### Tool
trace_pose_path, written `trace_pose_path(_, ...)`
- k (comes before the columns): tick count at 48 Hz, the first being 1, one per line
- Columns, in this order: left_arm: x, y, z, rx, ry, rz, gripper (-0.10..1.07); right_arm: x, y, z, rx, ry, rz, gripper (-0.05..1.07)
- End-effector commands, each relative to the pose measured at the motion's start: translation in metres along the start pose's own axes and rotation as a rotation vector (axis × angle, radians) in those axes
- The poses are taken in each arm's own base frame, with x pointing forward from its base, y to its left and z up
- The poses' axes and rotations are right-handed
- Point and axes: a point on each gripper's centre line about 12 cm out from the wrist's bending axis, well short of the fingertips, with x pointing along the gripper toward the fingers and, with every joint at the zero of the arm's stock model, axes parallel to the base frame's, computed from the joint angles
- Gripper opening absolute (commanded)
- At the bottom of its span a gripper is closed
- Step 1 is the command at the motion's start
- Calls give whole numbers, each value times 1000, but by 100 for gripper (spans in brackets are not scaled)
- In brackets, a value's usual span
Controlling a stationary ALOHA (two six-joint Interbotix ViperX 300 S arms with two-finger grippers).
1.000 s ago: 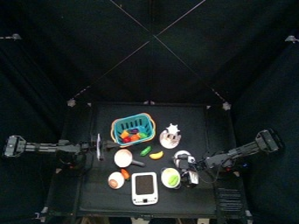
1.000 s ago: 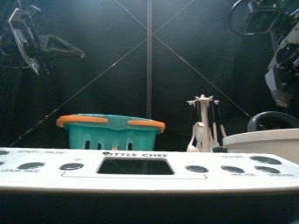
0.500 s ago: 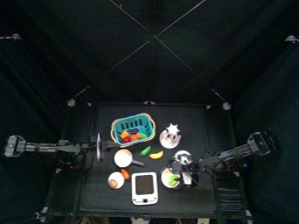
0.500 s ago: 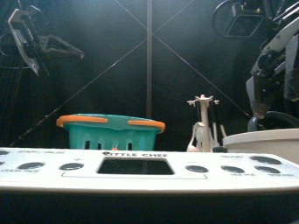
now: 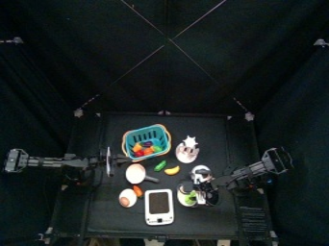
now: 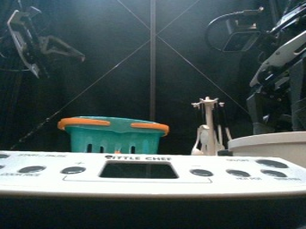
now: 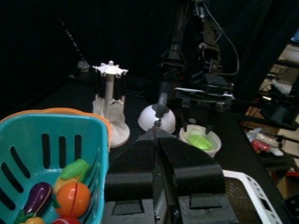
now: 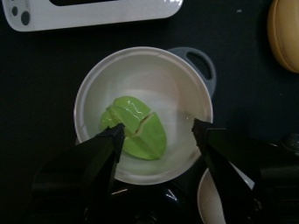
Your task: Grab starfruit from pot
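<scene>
**Right gripper open above a white bowl; starfruit sits in it**

Seen from above, a small black table holds a cluster of toy kitchen things. A white utensil stand with a star-shaped top stands near the middle of the table, just to the right of a blue slatted basket (image 5: 145, 142) with an orange rim. In the front view the stand's top sits raised on a thin stem above its base, to the right of the basket (image 6: 113, 136). Neither gripper touches it.

The right gripper (image 8: 158, 131) comes in from the table's right side and hangs directly over a white bowl (image 8: 100, 96) that holds the green leaf-like starfruit (image 8: 138, 127). Its two jaws are spread apart, one on each side of the green piece, gripping nothing. This bowl (image 5: 189, 196) lies toward the table's front right, apart from the utensil stand.

The left gripper (image 7: 165, 147) rests at the table's left edge, level with the basket. Its jaws are pressed together with nothing between them. From its wrist camera the utensil stand shows beyond the basket (image 7: 41, 157), which holds coloured toy vegetables.

A white toy appliance (image 5: 158, 205) with a dark screen lies at the table's front. A yellow wedge (image 5: 172, 169) lies near the table's middle.
</scene>
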Motion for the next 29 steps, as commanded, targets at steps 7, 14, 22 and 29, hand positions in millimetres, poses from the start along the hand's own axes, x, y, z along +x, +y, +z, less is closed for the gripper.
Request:
trace_pose_path(7, 2, 0, 6, -4, -20, 2, 41, -1, 11, 6, -20, 24, 7, 95)
trace_pose_path(14, 2, 0, 6, -4, -23, 2, 41, 4, 11, 2, -30, 58, -6, 95)
trace_pose_path(22, 2, 0, 6, -6, -20, 2, 41, 12, 11, -1, -28, 83, -10, 95)
trace_pose_path(29, 1, 1, 4, -12, -17, 6, 41, 16, 11, 0, -33, 91, -13, 95)
